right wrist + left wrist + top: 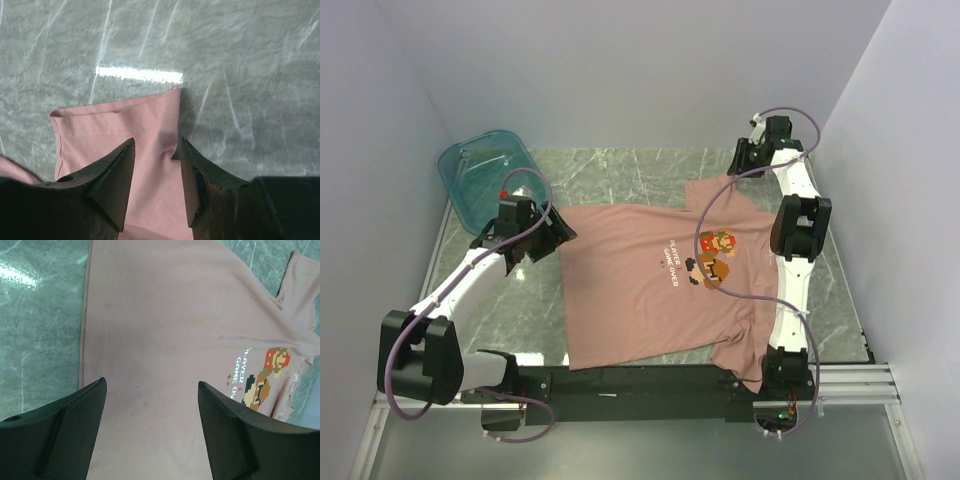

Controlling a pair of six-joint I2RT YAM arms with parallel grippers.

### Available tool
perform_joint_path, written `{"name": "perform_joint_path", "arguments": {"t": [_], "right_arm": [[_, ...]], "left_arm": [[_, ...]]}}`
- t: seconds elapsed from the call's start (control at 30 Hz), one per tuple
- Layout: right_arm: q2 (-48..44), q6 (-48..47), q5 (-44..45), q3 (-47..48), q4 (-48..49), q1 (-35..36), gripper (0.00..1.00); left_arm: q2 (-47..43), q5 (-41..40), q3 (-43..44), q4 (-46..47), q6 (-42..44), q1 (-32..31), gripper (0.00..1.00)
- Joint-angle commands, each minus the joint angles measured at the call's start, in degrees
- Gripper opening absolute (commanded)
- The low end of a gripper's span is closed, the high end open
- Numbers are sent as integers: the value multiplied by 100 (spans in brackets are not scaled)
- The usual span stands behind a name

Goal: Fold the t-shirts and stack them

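The dusty-pink t-shirt (640, 285) lies spread flat on the marble table, chest graphic (715, 255) facing up, hem to the left and neck to the right. My left gripper (557, 238) is open just above the hem edge; in the left wrist view (151, 382) its jaws stand wide over the shirt (165, 330), holding nothing. My right gripper (734, 170) is at the far sleeve (720, 192). In the right wrist view (157, 142) its jaws are partly open, straddling the sleeve's edge (125, 125), with cloth puckered at the right fingertip (187, 150).
A translucent teal tub (485, 175) stands at the back left corner, just behind the left gripper. White walls close in the table on three sides. The near sleeve (750, 350) hangs over the front rail by the right arm's base.
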Motion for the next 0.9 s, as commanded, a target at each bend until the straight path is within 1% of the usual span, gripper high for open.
{"name": "perform_joint_path", "arguments": {"t": [0.0, 0.07, 0.27, 0.37, 0.53, 0.83, 0.87], "right_arm": [[168, 103, 99, 188, 334, -92, 49], [265, 147, 72, 435, 299, -109, 49], [414, 691, -25, 435, 510, -101, 45], [537, 823, -33, 583, 449, -109, 43], [581, 1017, -226, 593, 633, -153, 41], [669, 1298, -473, 628, 685, -223, 28], [678, 1307, -499, 646, 703, -250, 23]], "left_arm": [[15, -63, 207, 128, -94, 13, 79], [50, -28, 180, 172, -139, 13, 78], [77, -54, 241, 58, -165, 13, 78], [68, -89, 312, 5, -165, 13, 78], [156, -81, 364, 49, -209, 13, 78], [384, -28, 505, 75, -226, 13, 77], [402, -19, 514, 93, -226, 13, 77]]}}
